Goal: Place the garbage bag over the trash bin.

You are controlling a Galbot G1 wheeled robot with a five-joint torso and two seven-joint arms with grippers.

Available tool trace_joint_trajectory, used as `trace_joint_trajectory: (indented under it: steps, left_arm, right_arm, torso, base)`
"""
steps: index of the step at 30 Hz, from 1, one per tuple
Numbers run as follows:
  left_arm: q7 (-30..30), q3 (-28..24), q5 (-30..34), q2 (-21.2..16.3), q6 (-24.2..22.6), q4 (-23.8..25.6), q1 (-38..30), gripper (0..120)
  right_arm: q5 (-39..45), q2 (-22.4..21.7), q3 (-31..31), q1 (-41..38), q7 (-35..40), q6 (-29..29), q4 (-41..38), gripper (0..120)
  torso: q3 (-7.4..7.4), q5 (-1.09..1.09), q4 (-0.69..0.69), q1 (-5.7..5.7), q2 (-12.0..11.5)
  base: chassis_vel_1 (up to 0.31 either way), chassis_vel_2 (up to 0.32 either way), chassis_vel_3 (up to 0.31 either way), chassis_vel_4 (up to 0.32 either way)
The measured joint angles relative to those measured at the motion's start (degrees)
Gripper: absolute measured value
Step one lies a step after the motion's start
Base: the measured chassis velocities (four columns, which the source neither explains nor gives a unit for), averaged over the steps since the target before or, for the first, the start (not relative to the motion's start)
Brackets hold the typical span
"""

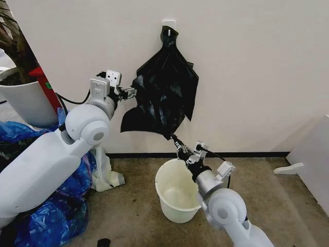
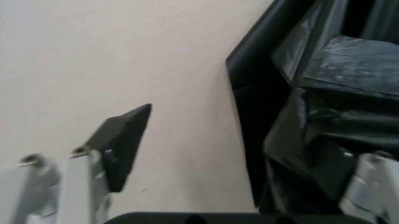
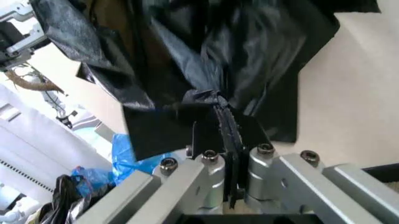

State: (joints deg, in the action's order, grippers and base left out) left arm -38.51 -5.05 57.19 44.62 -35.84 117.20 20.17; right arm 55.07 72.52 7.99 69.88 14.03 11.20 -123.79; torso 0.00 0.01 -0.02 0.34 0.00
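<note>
Blue plastic bags [image 1: 61, 206] are heaped on the floor at the robot's left, with a white plant pot [image 1: 23, 103] behind them against the wall. From the head view, the garbage bag [image 1: 164, 98] hangs fanned out from a wall hook [image 1: 168, 24], glossy black and creased. The left gripper [image 1: 128, 93] is at the bag's left edge. The right gripper [image 1: 176, 140] pinches the bag's lowest corner, just above the trash bin [image 1: 177, 191], which stands cream-white on the carpet beneath the bag, its right side partly covered by the right arm.

In the left wrist view, one dark finger [image 2: 121, 140] stands apart against the bare wall, and the other is buried in black folds of the bag [image 2: 324, 107], so the jaws look spread, though I cannot tell how much plastic lies between them.

In the right wrist view, the fingers [image 3: 227, 140] are pressed tight together on a gathered twist of the bag [image 3: 206, 60], which spreads upward from the pinch. Blue bags [image 3: 134, 156] show below it.
</note>
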Motion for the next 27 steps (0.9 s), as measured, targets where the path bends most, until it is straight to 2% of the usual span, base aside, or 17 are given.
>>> trace_joint_trajectory:
  steps: [5,7,9,14,15,20,21,23,27]
  left_arm:
    - [2.15,-0.34,-0.52,-0.09,1.17,0.27,0.49,59]
    - [2.19,-0.34,-0.54,-0.09,1.28,0.36,0.62,55]
    - [2.40,-0.23,-0.53,-0.34,1.59,0.85,1.34,47]
    - [3.27,1.31,-0.27,-1.85,2.14,2.09,3.62,27]
    - [3.27,1.31,-0.27,-1.85,2.14,2.09,3.62,27]
    - [6.44,3.61,-0.32,-4.01,4.79,2.25,6.00,5]
    - [7.46,4.12,-0.59,-4.47,5.79,2.12,6.46,0]
    - [8.07,4.33,-0.76,-4.69,6.53,2.02,6.76,0]
    - [10.72,4.82,-1.43,-5.10,10.96,0.86,8.27,0]
  right_arm:
    - [-0.38,-0.16,0.99,0.80,-0.01,-0.06,-0.64,0]
    - [-0.49,-0.16,1.08,0.98,-0.01,-0.08,-0.75,0]
    - [-1.03,-0.16,1.39,1.67,-0.11,-0.14,-1.17,0]
    - [-3.54,-0.14,1.66,3.05,-1.19,-0.38,-1.94,0]
    - [-3.54,-0.14,1.66,3.05,-1.19,-0.38,-1.94,0]
    - [-7.98,0.50,0.08,4.80,-2.92,-0.54,-2.41,0]
    - [-9.45,0.56,-0.51,5.20,-3.35,-0.58,-2.48,4]
    - [-10.18,0.56,-0.73,5.34,-3.54,-0.66,-2.49,8]
    - [-15.16,0.18,-2.11,6.83,-4.92,-1.43,-3.10,24]
  torso:
    - [0.00,0.00,0.00,0.00,0.00]
    - [0.00,0.00,0.00,0.00,0.00]
    - [0.00,0.00,-0.01,0.00,0.00]
    - [0.00,-0.01,0.01,0.00,0.00]
    - [0.00,-0.01,0.01,0.00,0.00]
    - [0.00,-0.02,0.01,0.00,0.00]
    - [0.00,-0.02,0.01,0.00,0.00]
    - [0.00,-0.01,0.01,0.00,0.00]
    - [0.00,-0.01,0.00,0.00,0.00]
  base:
    - [0.000,0.000,0.000,0.000]
    - [0.000,0.000,0.000,0.000]
    - [0.000,0.000,0.000,0.000]
    - [0.000,0.000,0.000,0.000]
    - [0.000,0.000,0.000,0.000]
    - [0.000,0.000,0.000,0.000]
    - [0.000,0.000,0.000,0.000]
    - [0.000,0.000,0.000,0.000]
    - [0.000,0.000,0.000,0.000]
